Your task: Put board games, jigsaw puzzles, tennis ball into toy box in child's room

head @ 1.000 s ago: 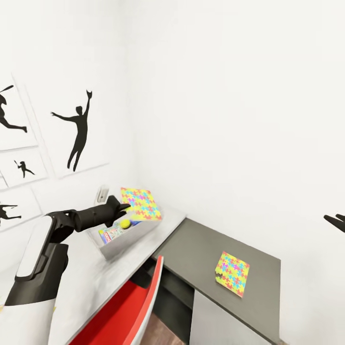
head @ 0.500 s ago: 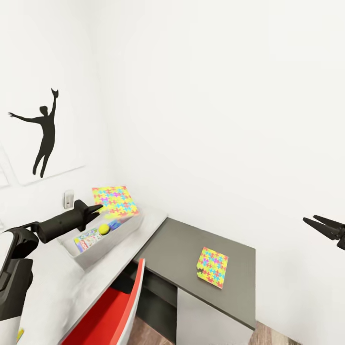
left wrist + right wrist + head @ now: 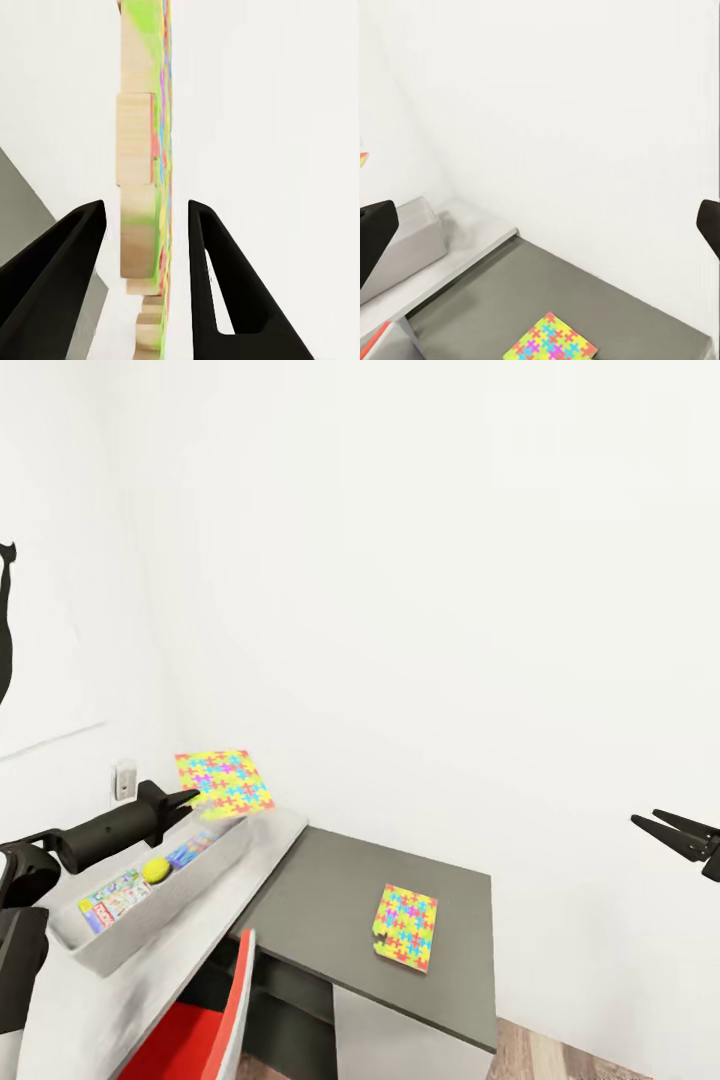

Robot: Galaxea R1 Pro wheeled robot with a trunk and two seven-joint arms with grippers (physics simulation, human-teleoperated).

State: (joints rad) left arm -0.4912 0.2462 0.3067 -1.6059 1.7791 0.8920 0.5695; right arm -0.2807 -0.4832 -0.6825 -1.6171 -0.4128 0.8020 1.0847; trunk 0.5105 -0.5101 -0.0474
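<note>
The left gripper (image 3: pixel 190 797) holds a jigsaw (image 3: pixel 224 782) by one edge, above the far end of the toy box (image 3: pixel 120 940). In the left wrist view the sheet (image 3: pixel 146 187) runs edge-on between the two dark fingers (image 3: pixel 64 262), with gaps on both sides, so whether they are actually clamped on it cannot be told.

The sheet looks thin, stiff and light: a pale wooden back under a glossy face of yellow, green, red and blue interlocking pieces. An edge pinch suits it, though it could pivot or slip.

The toy box is a shallow grey tray with sloping walls; inside lie a tennis ball (image 3: pixel 156 869) and two printed board games (image 3: pixel 112 896).

Right of the toy box, the second jigsaw (image 3: pixel 405 927) lies flat on the dark grey desk (image 3: pixel 320 900), and its rim is the likely place to take it.

The right gripper (image 3: pixel 672 830) hangs well apart, fingers spread, empty.
</note>
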